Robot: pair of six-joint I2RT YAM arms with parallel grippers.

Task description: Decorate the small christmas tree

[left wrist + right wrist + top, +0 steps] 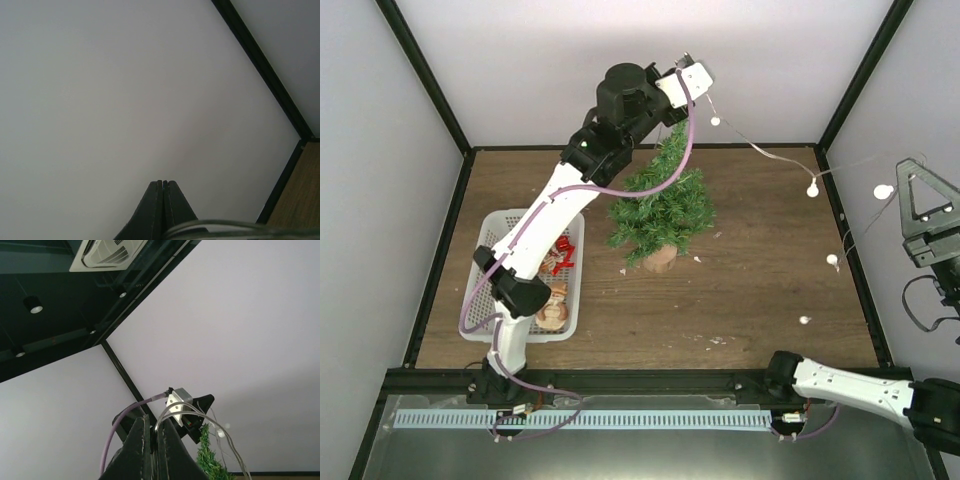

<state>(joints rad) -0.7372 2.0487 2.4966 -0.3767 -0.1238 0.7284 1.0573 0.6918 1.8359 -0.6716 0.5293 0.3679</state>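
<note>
The small christmas tree (665, 210) stands upright on its tan base in the middle of the table, and its tip shows in the right wrist view (207, 456). A clear light string (780, 155) with white bulbs hangs in the air between my two grippers, above and to the right of the tree. My left gripper (686, 62) is raised high over the treetop and is shut on one end of the string (240, 227). My right gripper (912, 170) is raised at the far right and is shut on looped wire of the string (220, 432).
A white basket (500, 222) with small ornaments, some red and some tan, sits left of the tree under my left arm. Black frame posts and white walls enclose the table. Small white bits lie on the wood at the right.
</note>
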